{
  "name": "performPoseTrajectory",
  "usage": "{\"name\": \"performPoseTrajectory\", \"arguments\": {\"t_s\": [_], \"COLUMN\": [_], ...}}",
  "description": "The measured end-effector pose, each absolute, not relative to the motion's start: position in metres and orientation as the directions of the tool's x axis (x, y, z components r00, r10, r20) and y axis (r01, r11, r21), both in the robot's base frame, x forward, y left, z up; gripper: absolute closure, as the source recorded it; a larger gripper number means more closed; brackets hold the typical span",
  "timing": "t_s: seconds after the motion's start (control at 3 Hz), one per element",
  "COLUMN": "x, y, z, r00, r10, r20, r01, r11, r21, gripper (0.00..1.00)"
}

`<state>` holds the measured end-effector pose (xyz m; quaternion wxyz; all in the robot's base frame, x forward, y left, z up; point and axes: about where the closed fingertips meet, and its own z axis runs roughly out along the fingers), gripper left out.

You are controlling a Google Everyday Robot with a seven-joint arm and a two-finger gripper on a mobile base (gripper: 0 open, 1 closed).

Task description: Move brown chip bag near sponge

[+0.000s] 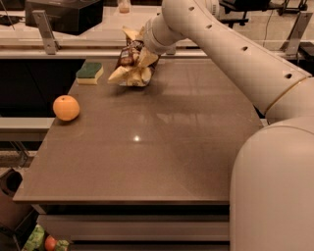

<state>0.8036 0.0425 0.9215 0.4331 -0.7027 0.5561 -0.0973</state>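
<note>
The gripper (141,53) presses into the bag (128,68) at the table's (147,147) far edge (clamped or not, I cannot tell). The bag stands crumpled near the sponge (89,72), not touching.

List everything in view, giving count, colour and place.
brown chip bag: one, dark brown and cream, far side of table, at the gripper
sponge: one, green over yellow, far left of table, left of the bag, apart from it
orange: one, orange, left edge of table
table: one, brown, centre
black box: one, black, behind table, top left
gripper: one, pale, against the bag's top
arm: one, white, reaching in from the right
</note>
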Motion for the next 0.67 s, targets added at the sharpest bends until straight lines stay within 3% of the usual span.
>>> {"name": "performPoseTrajectory", "arguments": {"t_s": [0.33, 0.67], "x": [0.8037, 0.8037], "y": [0.0442, 0.0443], "z": [0.9191, 0.919], "r00": [0.364, 0.364], "r10": [-0.865, -0.865], "r20": [-0.345, -0.346], "r01": [-0.699, -0.7], "r11": [-0.009, -0.009], "r21": [-0.715, -0.715], "gripper": [0.0, 0.0]}}
